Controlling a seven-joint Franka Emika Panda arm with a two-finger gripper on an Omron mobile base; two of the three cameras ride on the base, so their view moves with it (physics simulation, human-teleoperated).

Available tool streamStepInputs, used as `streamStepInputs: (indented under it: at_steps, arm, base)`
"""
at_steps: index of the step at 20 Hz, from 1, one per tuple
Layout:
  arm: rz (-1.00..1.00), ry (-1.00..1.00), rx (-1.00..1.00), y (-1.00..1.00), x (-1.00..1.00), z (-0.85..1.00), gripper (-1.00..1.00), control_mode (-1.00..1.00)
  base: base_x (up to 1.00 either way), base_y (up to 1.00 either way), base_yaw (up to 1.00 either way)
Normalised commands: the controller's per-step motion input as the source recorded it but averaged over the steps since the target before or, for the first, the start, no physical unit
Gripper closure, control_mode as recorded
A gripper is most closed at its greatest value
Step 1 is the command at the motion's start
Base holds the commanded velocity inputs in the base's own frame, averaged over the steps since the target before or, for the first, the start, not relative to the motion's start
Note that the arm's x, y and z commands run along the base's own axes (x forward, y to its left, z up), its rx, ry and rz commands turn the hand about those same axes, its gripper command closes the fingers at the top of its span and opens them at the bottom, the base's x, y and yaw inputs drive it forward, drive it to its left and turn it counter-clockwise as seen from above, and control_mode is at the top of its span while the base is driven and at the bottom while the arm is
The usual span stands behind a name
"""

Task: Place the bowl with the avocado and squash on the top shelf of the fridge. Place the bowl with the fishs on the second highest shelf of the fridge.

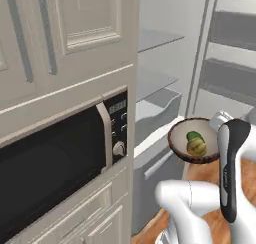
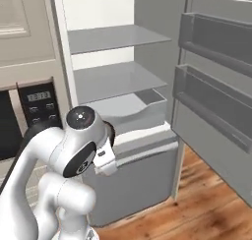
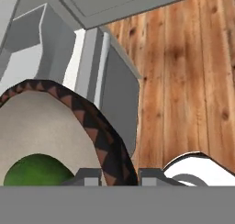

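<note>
Beside the open fridge (image 2: 118, 81), one brown bowl (image 1: 192, 140) hangs in the air, off any shelf, level with the fridge drawer (image 2: 133, 108). Gripper (image 3: 120, 175) nearly closed, clamped on the bowl's patterned rim: fingers (image 3: 87, 176) sit either side of the wall in the hand view. Inside the bowl: one avocado (image 1: 192, 136), one yellow-green squash (image 1: 197, 147), touching each other. Fridge shows two bare shelves above the drawer, door swung open at right with two door bins (image 2: 216, 42). One black-fronted microwave (image 1: 55, 163) set in the cabinet left of the fridge. Wood floor (image 3: 193, 71) below.
</note>
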Motion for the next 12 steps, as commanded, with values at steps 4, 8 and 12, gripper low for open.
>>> streamStepInputs:
  at_steps: [4,8,12]
  arm:
    - [0.00,0.00,0.00,0.00,0.00,0.00,1.00,1.00]
    - [0.00,0.00,0.00,0.00,0.00,0.00,1.00,1.00]
    - [0.00,0.00,0.00,0.00,0.00,0.00,1.00,1.00]
  base:
    - [0.01,-0.63,0.77]
    - [0.22,-0.88,0.37]
    - [0.35,-0.51,0.17]
